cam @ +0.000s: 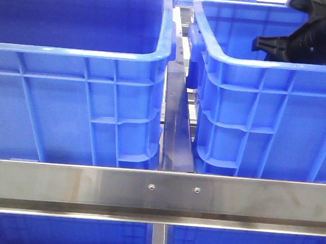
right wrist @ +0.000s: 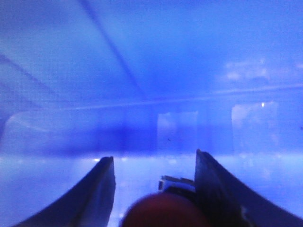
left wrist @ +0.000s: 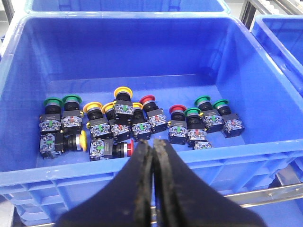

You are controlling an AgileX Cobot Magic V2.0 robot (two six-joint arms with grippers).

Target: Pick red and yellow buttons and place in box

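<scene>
Several push buttons with red, yellow or green caps lie on the floor of the left blue bin (left wrist: 142, 52). Red caps include one standing (left wrist: 148, 99) and one lying on its side (left wrist: 128, 149). A yellow cap (left wrist: 123, 91) stands behind them. My left gripper (left wrist: 153, 144) is shut and empty, hovering over the bin's near rim. My right gripper (right wrist: 154, 163) is low inside the right blue bin (cam: 235, 63). Its jaws stand apart around a red button (right wrist: 165, 210). The button rests against one finger (right wrist: 208, 189), with a gap to the other.
Green-capped buttons (left wrist: 71, 100) mix with the red and yellow ones. A steel rail (cam: 157, 192) crosses in front of both bins, and a narrow gap with a metal divider (cam: 176, 129) separates them. The right arm (cam: 314, 32) reaches over the right bin's rim.
</scene>
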